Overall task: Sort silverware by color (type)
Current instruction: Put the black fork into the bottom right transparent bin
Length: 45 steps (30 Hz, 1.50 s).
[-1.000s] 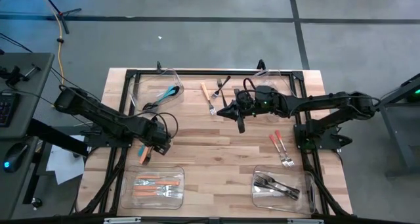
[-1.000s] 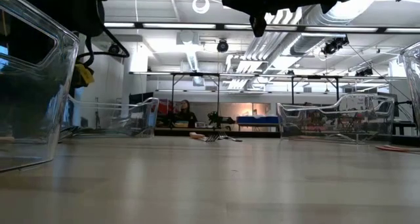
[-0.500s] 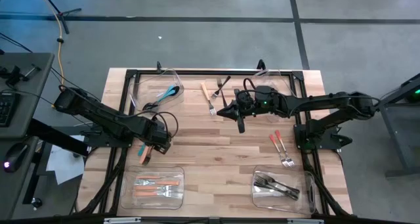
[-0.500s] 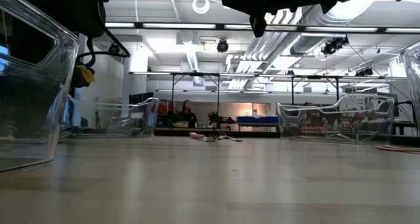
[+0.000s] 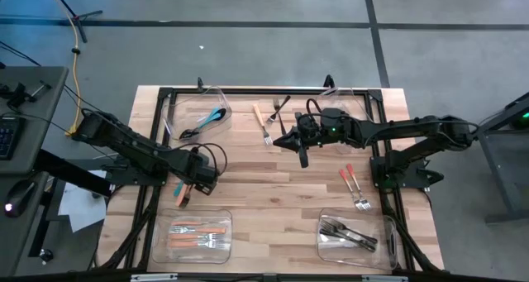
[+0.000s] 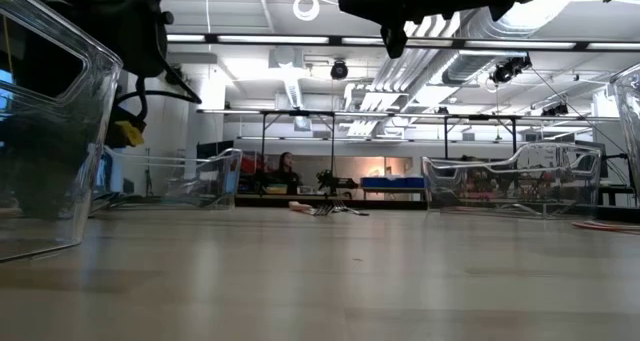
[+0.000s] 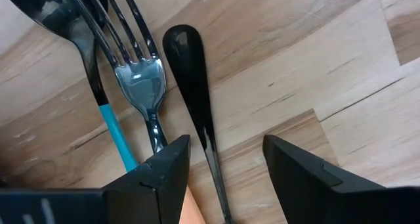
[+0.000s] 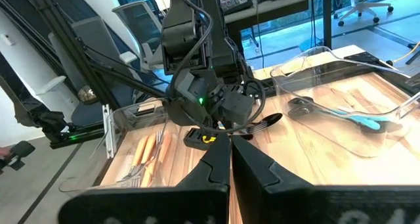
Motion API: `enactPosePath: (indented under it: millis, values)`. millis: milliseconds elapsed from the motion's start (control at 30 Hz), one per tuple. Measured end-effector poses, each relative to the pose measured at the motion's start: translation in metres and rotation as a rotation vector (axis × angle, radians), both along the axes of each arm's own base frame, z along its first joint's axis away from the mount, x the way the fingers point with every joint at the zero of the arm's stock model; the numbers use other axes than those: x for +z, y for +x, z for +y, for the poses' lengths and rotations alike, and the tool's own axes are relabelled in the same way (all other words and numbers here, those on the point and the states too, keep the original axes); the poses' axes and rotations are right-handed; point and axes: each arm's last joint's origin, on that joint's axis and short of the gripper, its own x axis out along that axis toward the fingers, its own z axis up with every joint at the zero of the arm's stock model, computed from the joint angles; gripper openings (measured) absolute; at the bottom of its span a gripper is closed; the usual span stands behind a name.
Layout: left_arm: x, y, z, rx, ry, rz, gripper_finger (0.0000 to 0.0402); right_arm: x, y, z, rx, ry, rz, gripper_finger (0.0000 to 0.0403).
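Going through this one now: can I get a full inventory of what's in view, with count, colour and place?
Table: one, light wood, centre.
Bins: four, clear, one near each table corner.
Orange-handled forks: several, in the near-left bin.
Dark utensils: several, in the near-right bin.
Teal-handled utensils: more than one, in the far-left bin, beside a dark piece.
Loose forks: three, one pale-orange handle, two dark, far centre.
Red-orange-handled pair: two, right side.
Black utensil: one, under the left gripper, beside a fork and a teal handle.
Left gripper: open, straddling the black utensil.
Right gripper: shut, empty, above table centre.
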Motion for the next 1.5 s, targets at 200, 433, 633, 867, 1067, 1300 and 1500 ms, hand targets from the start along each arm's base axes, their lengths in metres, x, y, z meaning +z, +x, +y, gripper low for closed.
enactPosePath:
  millis: [200, 433, 633, 867, 1067, 1300, 1500]
  values:
    - [0.000, 0.001, 0.000, 0.000, -0.005, -0.006, 0.0169, 0.000, 0.000, 0.000, -0.001, 0.006, 0.000, 0.0000]
    - [0.000, 0.003, -0.001, -0.022, -0.015, -0.029, 0.0082, 0.000, 0.000, 0.000, -0.001, 0.006, 0.001, 0.0000]
    - [-0.001, 0.005, -0.002, -0.061, -0.019, -0.053, 0.0010, -0.001, 0.000, 0.000, -0.001, 0.007, 0.013, 0.0000]
    - [0.001, 0.006, -0.002, -0.110, -0.018, -0.060, 0.0005, -0.002, 0.000, 0.000, 0.000, -0.001, 0.020, 0.0000]
    - [0.020, 0.021, -0.003, -0.201, -0.010, -0.235, 0.0002, -0.002, 0.000, 0.000, 0.002, -0.010, 0.018, 0.0000]
    - [0.059, 0.045, 0.008, -0.243, 0.073, -0.636, 0.0001, 0.000, -0.001, 0.001, 0.027, -0.013, 0.010, 0.0000]
    - [0.102, 0.061, 0.032, -0.301, 0.267, -0.970, 0.0001, 0.012, -0.014, 0.002, 0.033, -0.015, -0.009, 0.0000]
